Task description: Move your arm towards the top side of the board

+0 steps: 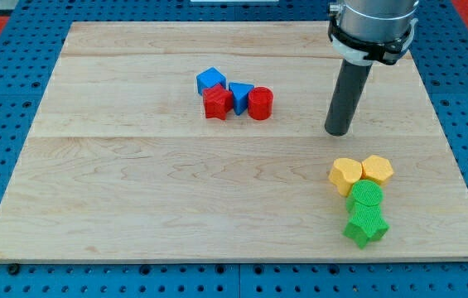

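My tip [338, 132] rests on the wooden board [134, 182] in the right half, below the robot's grey wrist at the view's top right. It is well right of a cluster of a blue cube [210, 79], a red star block [217, 103], a blue triangular block [240, 93] and a red cylinder [260, 103]. Below my tip lie a yellow heart block [344, 175], a yellow hexagon block [377, 170], a green cylinder-like block [366, 196] and a green star block [365, 225]. My tip touches no block.
The board lies on a blue pegboard table [2, 99]. The board's top edge [217, 23] runs just above the arm's wrist level.
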`<act>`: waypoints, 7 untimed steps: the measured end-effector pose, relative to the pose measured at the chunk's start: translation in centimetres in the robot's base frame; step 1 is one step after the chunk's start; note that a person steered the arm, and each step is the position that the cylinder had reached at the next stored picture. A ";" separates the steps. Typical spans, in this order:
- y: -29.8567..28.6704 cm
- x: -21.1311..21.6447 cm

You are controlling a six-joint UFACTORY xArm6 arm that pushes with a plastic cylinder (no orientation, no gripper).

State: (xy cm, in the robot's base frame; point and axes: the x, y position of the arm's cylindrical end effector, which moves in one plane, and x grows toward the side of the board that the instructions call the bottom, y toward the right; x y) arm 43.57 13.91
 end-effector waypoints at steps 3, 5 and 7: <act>0.0 -0.1; 0.2 -0.2; 0.5 -5.3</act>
